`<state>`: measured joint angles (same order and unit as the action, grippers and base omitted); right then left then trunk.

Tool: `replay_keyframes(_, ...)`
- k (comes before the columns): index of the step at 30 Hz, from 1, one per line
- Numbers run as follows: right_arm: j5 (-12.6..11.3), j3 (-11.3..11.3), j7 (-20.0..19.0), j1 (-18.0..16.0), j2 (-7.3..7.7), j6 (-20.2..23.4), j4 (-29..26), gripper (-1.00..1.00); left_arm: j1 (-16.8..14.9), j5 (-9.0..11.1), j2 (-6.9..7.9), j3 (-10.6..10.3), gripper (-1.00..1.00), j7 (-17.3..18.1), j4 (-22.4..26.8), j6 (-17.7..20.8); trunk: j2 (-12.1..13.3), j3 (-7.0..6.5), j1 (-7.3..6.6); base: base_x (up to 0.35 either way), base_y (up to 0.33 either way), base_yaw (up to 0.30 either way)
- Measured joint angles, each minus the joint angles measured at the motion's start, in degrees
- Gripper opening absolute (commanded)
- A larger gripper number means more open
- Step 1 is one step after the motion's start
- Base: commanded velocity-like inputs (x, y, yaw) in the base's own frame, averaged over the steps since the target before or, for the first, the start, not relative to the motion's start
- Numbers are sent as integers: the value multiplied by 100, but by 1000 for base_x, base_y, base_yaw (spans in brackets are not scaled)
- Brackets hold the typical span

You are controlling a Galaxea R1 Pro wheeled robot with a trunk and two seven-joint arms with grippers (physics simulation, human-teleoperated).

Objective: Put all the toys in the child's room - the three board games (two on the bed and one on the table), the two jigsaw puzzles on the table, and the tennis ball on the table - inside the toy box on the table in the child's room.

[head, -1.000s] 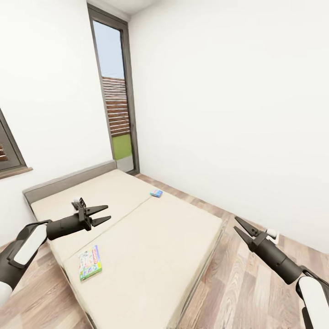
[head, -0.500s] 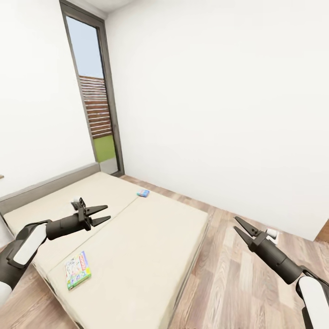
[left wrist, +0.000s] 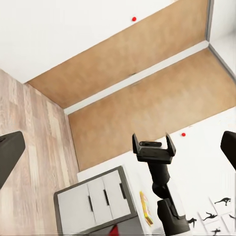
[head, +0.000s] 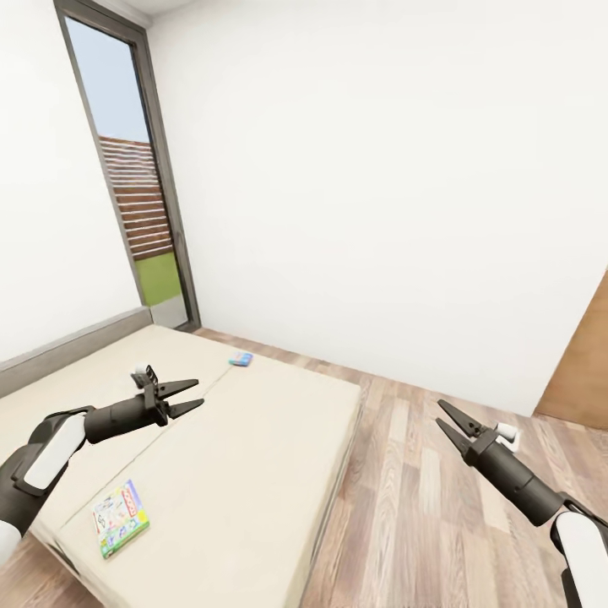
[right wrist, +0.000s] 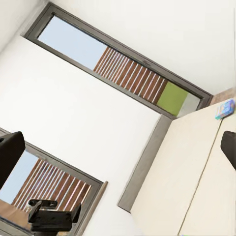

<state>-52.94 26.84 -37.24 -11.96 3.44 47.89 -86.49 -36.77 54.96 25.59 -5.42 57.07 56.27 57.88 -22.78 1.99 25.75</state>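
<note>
Two board games lie on the cream bed (head: pixel 253 439). A green-white one with a red banner (head: pixel 121 518) is near the bed's front left corner. A small light-blue one (head: pixel 241 359) (right wrist: pixel 225 109) rests near the far edge. My left gripper (head: pixel 192 395) hovers open over the mattress, well above and beyond the green-white box. My right gripper (head: pixel 447 420) is open over the wood floor to the right of the bed, holding nothing. In the left wrist view the table (left wrist: pixel 96 199) with white drawers shows, with a flat orange-edged thing (left wrist: pixel 145 209) on its top.
A tall narrow window (head: pixel 127 194) stands behind the bed, with white walls around it. Wood-plank floor (head: pixel 422 515) runs along the bed's right side. A brown door (head: pixel 587 363) sits at the right edge. Brown doors (left wrist: pixel 147 93) and baseball silhouettes (left wrist: pixel 216 215) surround the table.
The camera has swung to the right: bed, window and both boxes slid left in the picture, and the brown door came into sight. Both arms keep the same open pose.
</note>
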Motion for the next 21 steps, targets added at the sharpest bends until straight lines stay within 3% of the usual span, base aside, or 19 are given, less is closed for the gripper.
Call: replay_keyframes(21, 0, 7, 0, 0, 0, 1, 1, 100, -1, -1, 1, 0, 100, 0, 0, 2, 0, 0, 0, -37, 153, -267)
